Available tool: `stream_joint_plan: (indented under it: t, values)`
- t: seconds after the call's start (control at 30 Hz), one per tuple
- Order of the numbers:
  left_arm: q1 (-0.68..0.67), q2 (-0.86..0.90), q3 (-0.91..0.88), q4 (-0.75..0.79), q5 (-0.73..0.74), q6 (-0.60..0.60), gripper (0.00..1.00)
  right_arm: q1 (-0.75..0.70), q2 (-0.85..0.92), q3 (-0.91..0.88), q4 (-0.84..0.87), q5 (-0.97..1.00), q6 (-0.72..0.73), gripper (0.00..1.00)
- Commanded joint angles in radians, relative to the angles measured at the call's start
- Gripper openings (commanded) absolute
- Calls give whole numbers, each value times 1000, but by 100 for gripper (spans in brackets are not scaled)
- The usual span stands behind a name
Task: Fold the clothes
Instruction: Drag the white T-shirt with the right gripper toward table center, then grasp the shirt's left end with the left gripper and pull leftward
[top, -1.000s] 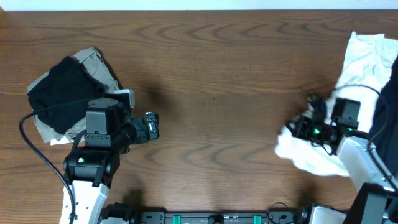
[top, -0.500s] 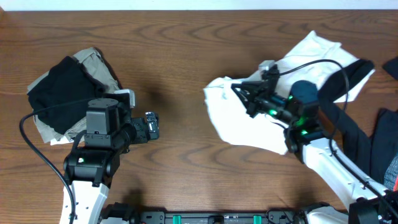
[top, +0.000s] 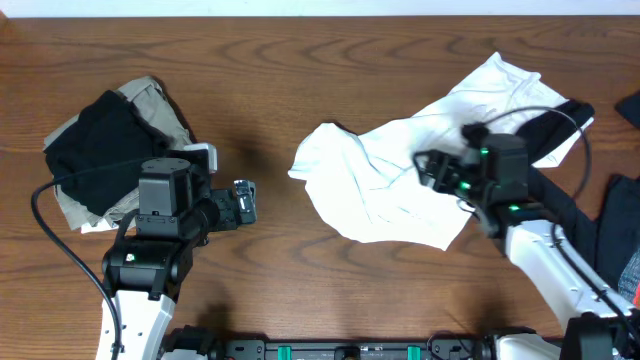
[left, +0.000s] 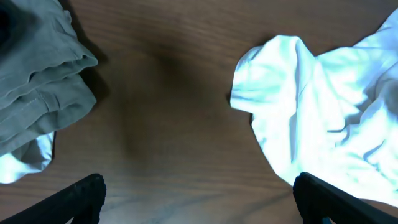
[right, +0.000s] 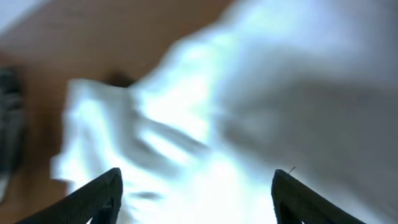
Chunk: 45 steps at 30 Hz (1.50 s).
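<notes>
A large white T-shirt lies crumpled on the wooden table, right of the middle; the left wrist view shows its near edge. My right gripper hovers over the shirt's middle, open. In the right wrist view its jaws stand wide apart over blurred white cloth with nothing between them. My left gripper is open above bare wood, left of the shirt, with the wood showing between its jaws. A black garment sits on a khaki one at the far left.
A dark garment lies at the right edge, partly under the right arm. The khaki pile's edge is at the upper left of the left wrist view. Bare wood runs along the back.
The right arm swung the white T-shirt from the right edge toward the middle, then opened its jaws and let it go. The shirt now lies spread wider. The left arm has not moved.
</notes>
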Motion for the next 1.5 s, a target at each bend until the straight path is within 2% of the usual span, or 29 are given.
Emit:
stream_joint_plan:
  t: [0.0,0.03,0.13,0.23,0.3,0.33,0.37,0.43,0.63,0.93,1.0,1.03,1.4,1.47]
  values:
    - [-2,0,23,3,2,-3,98,-107,-36,3,-104,94,-32,73]
    - [-2,0,23,3,2,-17,100,-141,-40,3,-153,134,-42,72]
    - [-4,8,23,5,35,-66,76,-222,-41,3,-273,244,-89,68]
    - [-4,35,21,24,134,-85,52,-287,-40,3,-383,379,-90,58]
    - [-4,69,21,46,195,-86,42,-319,-40,0,-426,445,-90,48]
    - [-5,90,21,59,222,-88,40,-331,-40,-1,-444,476,-89,40]
    - [-5,114,21,71,241,-97,40,-346,-40,-1,-465,519,-81,34]
    - [-18,160,21,88,245,-132,40,-369,-40,-1,-494,582,-66,31]
    - [-141,305,21,172,286,-145,40,-474,-40,-1,-552,732,6,39]
    - [-365,482,21,352,278,-153,41,-734,-29,-22,-542,678,20,45]
    - [-385,519,21,376,278,-183,44,-768,-23,-38,-529,677,36,46]
    - [-393,537,21,386,278,-197,48,-781,-20,-44,-523,675,44,47]
    - [-462,735,21,536,278,-201,50,-814,-3,-62,-502,635,53,50]
    - [-462,761,21,556,278,-209,59,-814,-3,-62,-503,634,53,51]
